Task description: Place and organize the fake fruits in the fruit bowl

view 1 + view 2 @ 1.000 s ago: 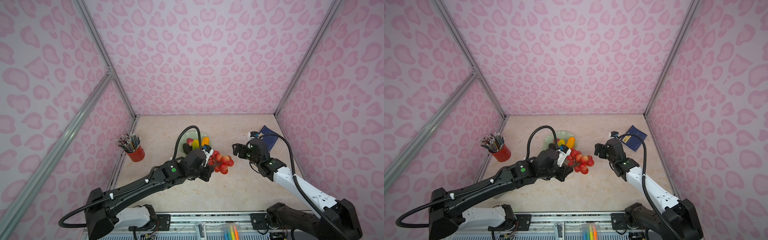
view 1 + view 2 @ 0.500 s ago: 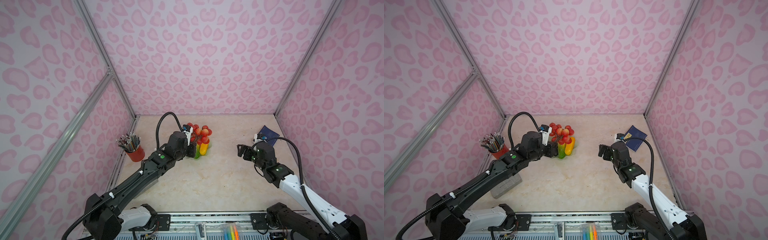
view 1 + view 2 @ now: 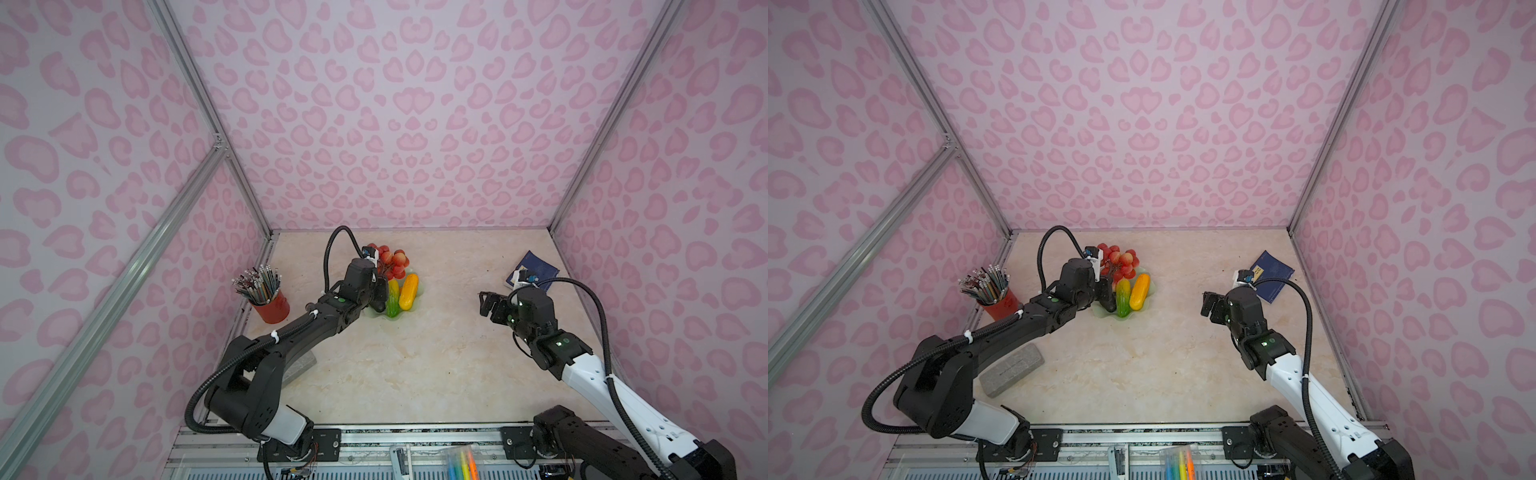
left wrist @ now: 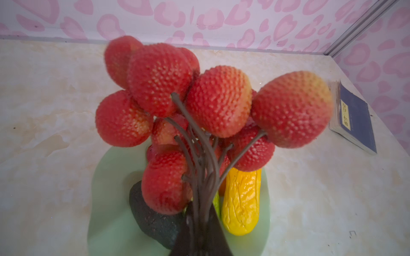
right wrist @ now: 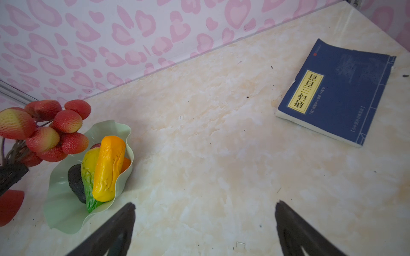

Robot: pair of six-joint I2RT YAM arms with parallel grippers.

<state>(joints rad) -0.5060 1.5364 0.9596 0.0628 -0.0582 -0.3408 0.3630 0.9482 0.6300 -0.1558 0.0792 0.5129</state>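
Pink heart-print walls around a marble desk (image 3: 415, 365). Toward the back edge, mint fruit bowl (image 5: 64, 212) holding yellow-orange oblong (image 3: 408, 291), yellow-green oblong (image 3: 1123, 297), dark oval (image 4: 153, 219). Above it, red bunch (image 4: 199, 106) pinched by its stem in left gripper (image 4: 199, 241). Right gripper (image 5: 204, 221) spread wide, holding nothing, near a blue book (image 5: 341, 88)

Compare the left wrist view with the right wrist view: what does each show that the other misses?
Only the left wrist view shows the full width of the red fruit bunch, its brown stems running down into the shut left gripper, held above the bowl.

Only the right wrist view shows the open, empty right gripper, the bowl's wavy near rim and a red cup edge.

Both show the mint bowl, dark oval, yellow-orange oblong, green oblong and blue book.
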